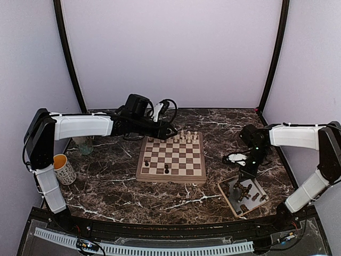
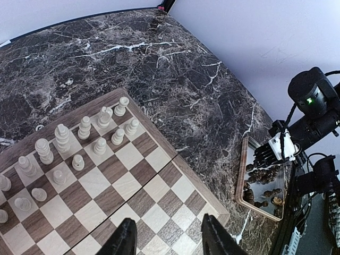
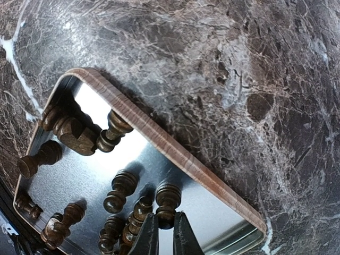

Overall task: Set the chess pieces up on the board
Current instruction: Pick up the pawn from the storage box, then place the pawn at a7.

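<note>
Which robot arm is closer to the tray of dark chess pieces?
Right. The right gripper is down in the tray, fingers pinching a dark chess piece. The left gripper hovers over the chessboard, well away.

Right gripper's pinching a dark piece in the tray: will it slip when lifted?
Likely stiff and light: the dark piece looks like turned wood. Its rounded, glossy body may pivot in the pinch of the right gripper. The neighbouring pieces beside it might get nudged.

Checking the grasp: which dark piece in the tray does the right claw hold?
The small dark brown wooden chess piece, rightmost in the shallow wood-rimmed tray by the wrist view, its end pinched in the right claw; the others lie free.
</note>
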